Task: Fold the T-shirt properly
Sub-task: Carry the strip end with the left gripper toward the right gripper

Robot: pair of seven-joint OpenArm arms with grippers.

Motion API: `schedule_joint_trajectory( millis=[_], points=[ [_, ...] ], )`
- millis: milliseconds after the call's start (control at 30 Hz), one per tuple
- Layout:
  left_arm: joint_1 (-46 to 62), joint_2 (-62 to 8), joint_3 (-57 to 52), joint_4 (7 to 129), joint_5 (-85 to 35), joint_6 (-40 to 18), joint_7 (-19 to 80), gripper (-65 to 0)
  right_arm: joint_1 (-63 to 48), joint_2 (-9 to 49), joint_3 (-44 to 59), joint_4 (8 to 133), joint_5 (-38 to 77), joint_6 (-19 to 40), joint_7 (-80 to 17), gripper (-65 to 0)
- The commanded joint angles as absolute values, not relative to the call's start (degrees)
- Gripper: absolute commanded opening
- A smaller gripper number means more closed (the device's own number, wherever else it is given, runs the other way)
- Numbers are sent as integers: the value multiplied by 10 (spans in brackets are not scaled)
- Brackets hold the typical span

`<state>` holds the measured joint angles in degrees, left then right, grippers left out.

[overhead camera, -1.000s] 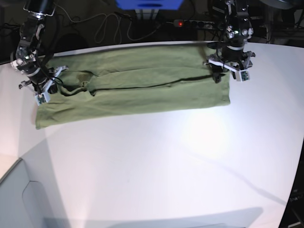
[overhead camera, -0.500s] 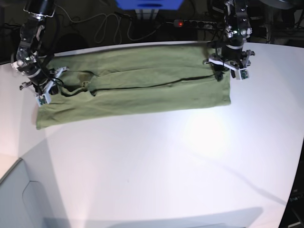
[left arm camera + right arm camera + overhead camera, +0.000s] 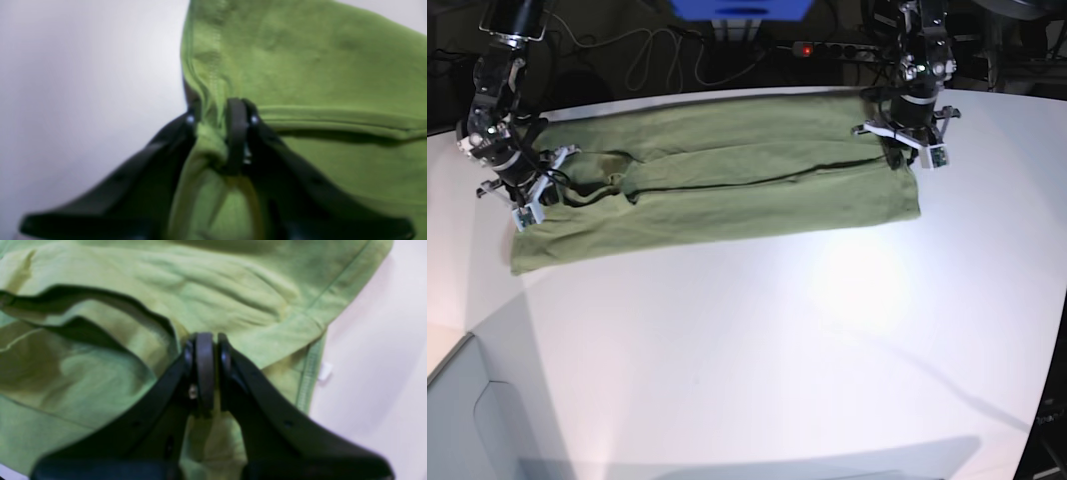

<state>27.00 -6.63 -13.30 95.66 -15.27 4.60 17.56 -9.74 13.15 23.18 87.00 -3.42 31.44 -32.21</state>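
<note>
We have the plain olive-green, soft wrinkled cotton T-shirt (image 3: pixel 717 180) lying as a long band across the far side of the white table (image 3: pixel 777 350), already folded lengthwise. Left gripper (image 3: pixel 222 133) is pinched on a bunch of fabric at the hemmed end; right gripper (image 3: pixel 205 370) has its jaws together, and fabric seems caught between them at the other end. Next we probably lift both ends evenly: keep tension level, raise just clear of the table, avoid dragging the lower layer, and check both layers are caught before moving.
</note>
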Motion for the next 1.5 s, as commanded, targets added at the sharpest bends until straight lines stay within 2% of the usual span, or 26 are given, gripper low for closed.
schedule_joint_trajectory(
  millis=[0, 33, 167, 433, 633, 800, 1000, 1267, 1467],
  points=[
    [276, -67, -137, 963, -152, 49, 188, -610, -92, 138, 234, 878, -31, 320, -315, -650],
    [276, -67, -138, 965, -152, 49, 188, -650, -91, 138, 234, 878, -31, 320, -315, -650],
    [276, -56, -138, 981, -152, 50, 188, -650, -91, 138, 234, 878, -31, 320, -315, -650],
    [278, -14, -131, 1086, -146, 50, 190, -650, -91, 138, 234, 878, -31, 320, -315, -650],
    [275, -2, -40, 1117, -145, 53, 189, -650, -91, 138, 234, 878, -31, 320, -316, -650],
    [248, 3, 54, 1101, -109, 55, 189, -650, -92, 138, 234, 878, -31, 320, -316, -650],
    [200, 4, 165, 1025, -76, 55, 188, -650, -94, 138, 234, 878, -31, 320, -317, -650],
    [156, 4, 243, 971, -74, 55, 187, -650, -96, 138, 234, 878, -31, 320, -317, -650],
    [127, 20, 262, 944, -73, 56, 187, -650, -95, 138, 233, 878, -31, 320, -317, -650]
  ],
)
